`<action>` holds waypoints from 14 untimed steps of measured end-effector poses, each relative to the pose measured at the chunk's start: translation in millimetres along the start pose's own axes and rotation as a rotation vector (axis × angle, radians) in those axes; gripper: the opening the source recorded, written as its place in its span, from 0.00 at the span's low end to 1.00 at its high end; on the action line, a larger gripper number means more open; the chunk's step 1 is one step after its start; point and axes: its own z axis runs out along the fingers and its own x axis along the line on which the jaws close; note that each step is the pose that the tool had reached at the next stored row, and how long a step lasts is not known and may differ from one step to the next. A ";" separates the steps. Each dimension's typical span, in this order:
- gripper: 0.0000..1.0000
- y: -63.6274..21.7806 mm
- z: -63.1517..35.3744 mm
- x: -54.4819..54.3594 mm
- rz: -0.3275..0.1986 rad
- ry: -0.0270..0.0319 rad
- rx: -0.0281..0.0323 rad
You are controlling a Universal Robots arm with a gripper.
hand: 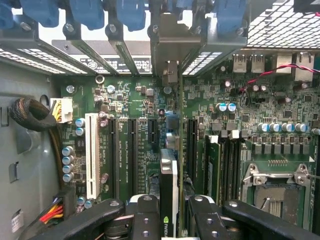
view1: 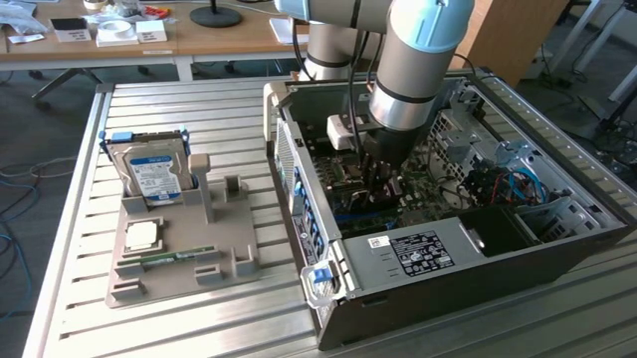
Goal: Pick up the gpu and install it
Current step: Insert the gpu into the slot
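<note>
We see our claw [hand: 169, 212] clamped on the gpu [hand: 169, 185] inside the open computer case [view1: 557, 253], the card held edge-on between the fingers [hand: 142, 215]; its long axis runs parallel to the motherboard's expansion slots [hand: 134, 150], toward the rear bracket openings [hand: 170, 60]; the card hangs directly above the motherboard [hand: 130, 100], seemingly not yet seated.

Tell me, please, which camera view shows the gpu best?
The wrist view: the gpu stands edge-on between the jaws, over the motherboard slots. In the exterior view, the arm reaches into the computer case and hides most of the gpu.
</note>
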 end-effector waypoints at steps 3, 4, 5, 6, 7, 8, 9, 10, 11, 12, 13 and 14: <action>0.27 0.0 0.0 0.0 0.000 0.0001 0.0000; 0.27 0.0 0.0 0.0 0.000 0.0000 0.0000; 0.27 0.0 0.1 0.0 0.000 0.0000 0.0001; 0.27 0.2 0.2 0.0 0.000 0.0000 0.0002; 0.27 0.4 0.5 0.0 0.000 0.0000 0.0005; 0.27 0.5 0.7 0.0 0.000 0.0001 0.0005; 0.27 0.6 1.0 0.0 0.000 0.0002 0.0006; 0.27 0.7 1.2 0.1 0.000 0.0003 0.0007; 0.27 0.9 1.5 0.1 0.000 0.0003 0.0008; 0.27 0.9 1.7 0.1 0.000 0.0003 0.0009; 0.27 1.0 2.0 0.1 0.000 0.0002 0.0011; 0.27 1.1 2.3 0.1 0.000 0.0001 0.0012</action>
